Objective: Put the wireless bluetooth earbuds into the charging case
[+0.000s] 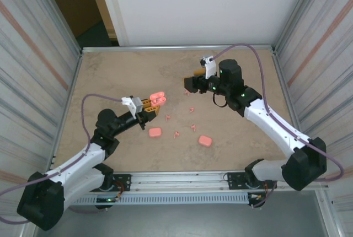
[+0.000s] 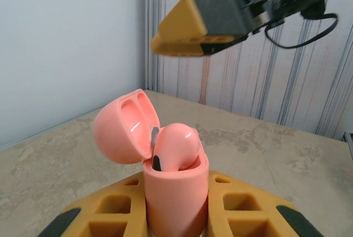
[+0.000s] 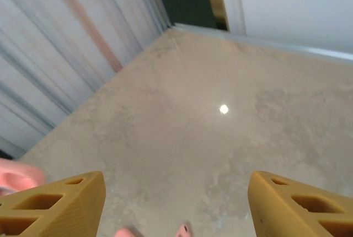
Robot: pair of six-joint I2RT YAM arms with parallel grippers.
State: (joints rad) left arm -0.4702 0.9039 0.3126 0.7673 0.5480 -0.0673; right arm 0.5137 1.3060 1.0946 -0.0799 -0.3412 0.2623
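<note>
In the left wrist view we find the charging case [image 2: 176,198] cut off below; the loose earbuds [image 1: 193,127] are out of view.

Earbud [image 2: 175,146] in open case [image 2: 176,198] between left jaws; loose earbuds [image 1: 193,127] on table [image 1: 110,71] to its right.

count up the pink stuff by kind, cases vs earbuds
pink cases: 3, one open in the left tool, two closed on the table
earbuds: 6 as far as their size lets me tell, one in the open case, five loose
total: 9
</note>
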